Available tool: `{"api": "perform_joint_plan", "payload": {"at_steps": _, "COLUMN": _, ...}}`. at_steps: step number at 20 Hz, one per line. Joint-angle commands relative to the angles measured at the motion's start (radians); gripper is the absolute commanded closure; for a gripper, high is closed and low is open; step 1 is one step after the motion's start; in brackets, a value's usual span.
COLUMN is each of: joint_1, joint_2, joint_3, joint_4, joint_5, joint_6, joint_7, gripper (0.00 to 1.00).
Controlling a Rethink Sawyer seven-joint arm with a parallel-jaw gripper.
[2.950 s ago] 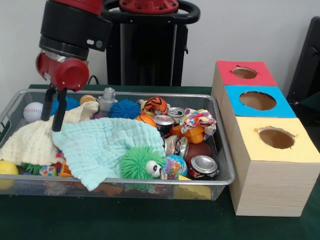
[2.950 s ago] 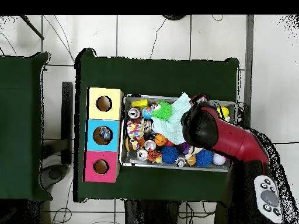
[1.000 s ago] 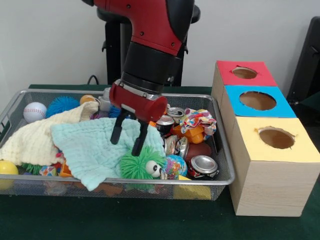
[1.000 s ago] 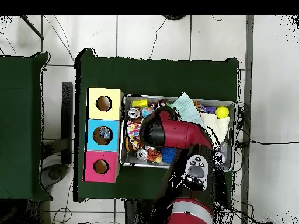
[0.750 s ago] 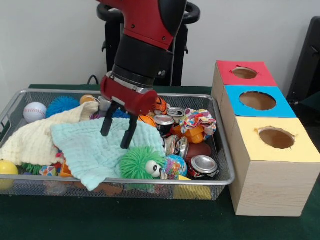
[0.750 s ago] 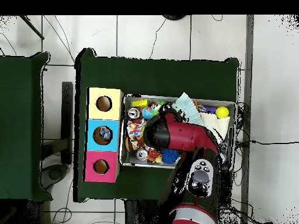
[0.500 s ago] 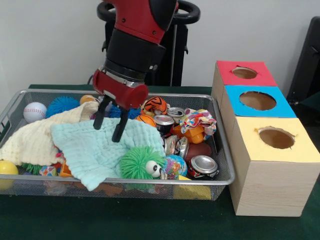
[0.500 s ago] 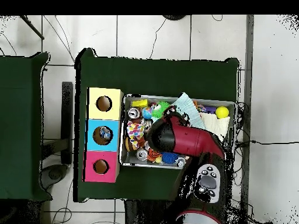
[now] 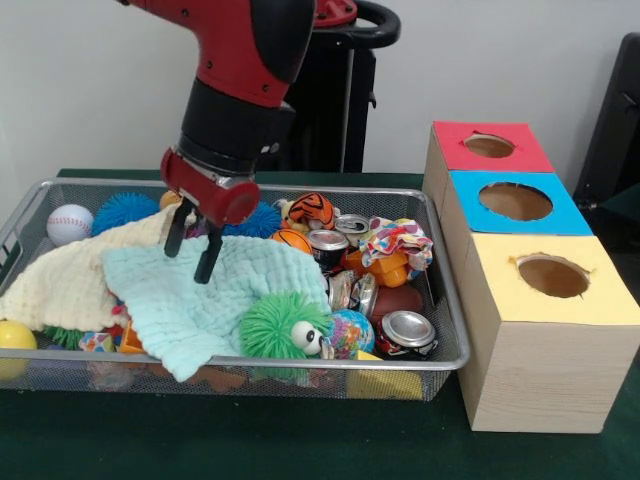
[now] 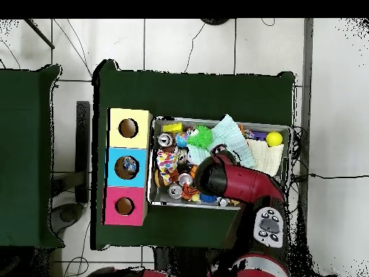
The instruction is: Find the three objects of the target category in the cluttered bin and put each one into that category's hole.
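Over the wire bin, the gripper hangs with its two black fingers spread apart and nothing between them, their tips just above the far edge of the mint-green cloth. That cloth lies draped across the bin's middle, partly overlapping a cream cloth toward the end of the bin away from the boxes. At the near rim of the bin, touching the green cloth's edge, sits a fuzzy green toy with eyes. Crushed cans show in the half of the bin nearer the boxes: one near the middle, one toward the far rim, and one against the near rim. A tiger-striped ball rests by the bin's far rim, with a blue spiky ball and a baseball toward the far corner away from the boxes. A yellow ball sits at the near corner there. Just beside the bin stands a row of three boxes, each with a round hole on top: yellow, blue and red.
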Motion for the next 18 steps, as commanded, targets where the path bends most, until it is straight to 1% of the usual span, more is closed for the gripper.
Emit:
{"api": "perform_joint_plan", "payload": {"at_steps": 1, "joint_1": -0.028, "joint_2": 0.143, "joint_3": 0.117, "joint_4": 0.045, "joint_5": -0.026, "joint_6": -0.119, "joint_7": 0.095, "gripper": 0.0}}
{"api": "perform_joint_plan", "payload": {"at_steps": 3, "joint_1": -0.033, "joint_2": 0.161, "joint_3": 0.125, "joint_4": 0.041, "joint_5": -0.023, "joint_6": -0.136, "joint_7": 0.096, "gripper": 0.0}}
{"api": "perform_joint_plan", "payload": {"at_steps": 8, "joint_1": -0.03, "joint_2": 0.171, "joint_3": 0.129, "joint_4": 0.055, "joint_5": -0.015, "joint_6": -0.165, "joint_7": 0.104, "gripper": 0.0}}
{"api": "perform_joint_plan", "payload": {"at_steps": 15, "joint_1": -0.014, "joint_2": 0.179, "joint_3": 0.116, "joint_4": 0.048, "joint_5": -0.021, "joint_6": -0.18, "joint_7": 0.087, "gripper": 0.0}}
{"api": "perform_joint_plan", "payload": {"at_steps": 16, "joint_1": -0.013, "joint_2": 0.179, "joint_3": 0.115, "joint_4": 0.045, "joint_5": -0.026, "joint_6": -0.181, "joint_7": 0.082, "gripper": 1.0}}
{"api": "perform_joint_plan", "payload": {"at_steps": 18, "joint_1": -0.017, "joint_2": 0.176, "joint_3": 0.119, "joint_4": 0.042, "joint_5": -0.037, "joint_6": -0.177, "joint_7": 0.07, "gripper": 1.0}}
